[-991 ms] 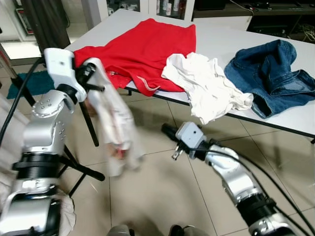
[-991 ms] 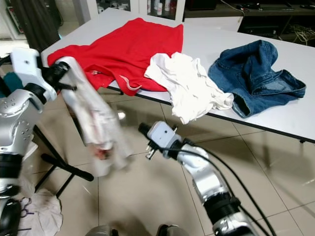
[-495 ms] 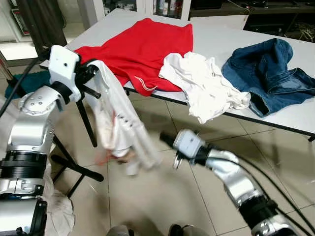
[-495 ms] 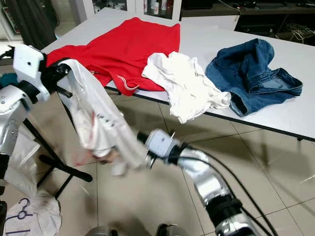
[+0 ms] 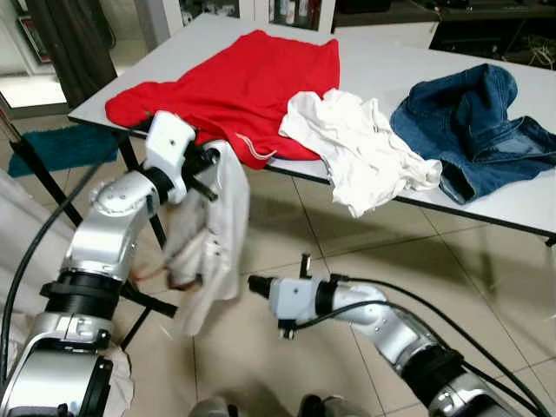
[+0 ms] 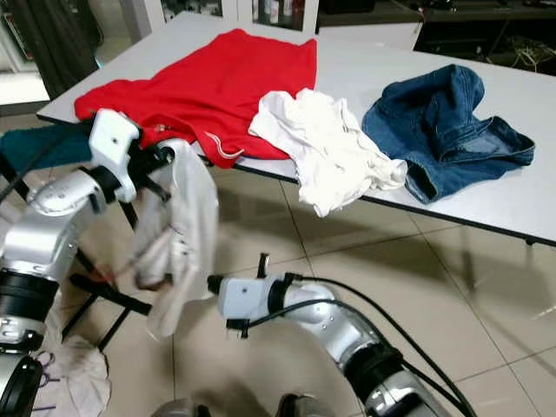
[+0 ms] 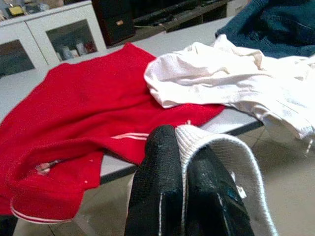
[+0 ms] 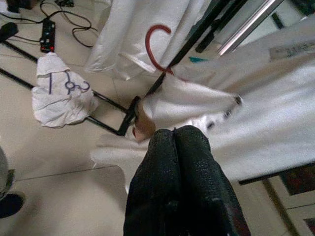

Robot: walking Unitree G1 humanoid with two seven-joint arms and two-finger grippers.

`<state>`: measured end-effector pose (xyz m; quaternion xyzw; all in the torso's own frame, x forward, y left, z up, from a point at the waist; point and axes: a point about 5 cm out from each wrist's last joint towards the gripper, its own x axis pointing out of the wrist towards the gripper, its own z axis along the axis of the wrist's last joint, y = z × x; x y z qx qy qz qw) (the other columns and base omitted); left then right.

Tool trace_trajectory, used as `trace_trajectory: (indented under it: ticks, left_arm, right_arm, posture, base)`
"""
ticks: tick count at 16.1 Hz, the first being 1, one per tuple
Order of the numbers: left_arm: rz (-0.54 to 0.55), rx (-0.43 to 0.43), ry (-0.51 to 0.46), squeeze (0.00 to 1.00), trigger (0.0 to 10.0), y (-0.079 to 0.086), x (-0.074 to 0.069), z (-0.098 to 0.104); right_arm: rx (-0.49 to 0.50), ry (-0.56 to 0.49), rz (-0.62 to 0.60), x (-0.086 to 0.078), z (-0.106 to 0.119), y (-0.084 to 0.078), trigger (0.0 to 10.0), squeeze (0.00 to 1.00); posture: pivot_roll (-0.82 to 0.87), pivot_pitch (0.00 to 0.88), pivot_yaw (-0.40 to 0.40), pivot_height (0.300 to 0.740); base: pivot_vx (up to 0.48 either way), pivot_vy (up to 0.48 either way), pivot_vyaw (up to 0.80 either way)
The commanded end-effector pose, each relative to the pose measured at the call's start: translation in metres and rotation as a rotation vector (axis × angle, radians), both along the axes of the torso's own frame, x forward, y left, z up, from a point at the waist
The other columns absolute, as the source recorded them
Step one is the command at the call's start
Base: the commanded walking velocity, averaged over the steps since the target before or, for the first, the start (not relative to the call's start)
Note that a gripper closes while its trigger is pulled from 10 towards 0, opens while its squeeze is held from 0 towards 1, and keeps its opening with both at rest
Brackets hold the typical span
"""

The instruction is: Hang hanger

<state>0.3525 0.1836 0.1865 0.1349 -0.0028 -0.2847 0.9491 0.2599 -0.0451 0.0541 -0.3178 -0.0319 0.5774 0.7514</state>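
The left gripper (image 5: 207, 170) has dropped lower and swung in toward the table (image 5: 408, 61), fingers (image 7: 160, 187) pinched on the collar of the white shirt (image 5: 213, 239), which now hangs straighter beside the black rack leg (image 5: 156, 228). A red hanger hook (image 8: 156, 46) shows by the shirt in the right wrist view. The right gripper (image 5: 258, 285), fingers pressed together and empty, has slid left to just beside the shirt's hem. Red cloth (image 5: 239, 87), white cloth (image 5: 360, 148) and jeans (image 5: 473, 122) lie unmoved on the table.
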Motion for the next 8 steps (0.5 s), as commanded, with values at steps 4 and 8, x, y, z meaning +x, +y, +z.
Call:
trace_trajectory:
  ticks: [4, 8]
  left_arm:
    - [-0.029, 0.035, 0.014, 0.0, 10.0, -0.004, 0.003, -0.007]
    - [-0.043, 0.013, 0.016, 0.0, 10.0, -0.018, 0.014, -0.007]
  right_arm:
    - [-0.046, 0.011, 0.064, -0.003, -0.006, 0.006, 10.0, 0.0]
    - [-0.09, 0.007, 0.12, -0.007, -0.015, 0.019, 10.0, 0.0]
  posture:
    - [0.07, 0.07, 0.006, 0.74]
    - [0.07, 0.073, 0.007, 0.74]
  base:
    - [0.0, 0.0, 0.0]
    - [0.0, 0.0, 0.0]
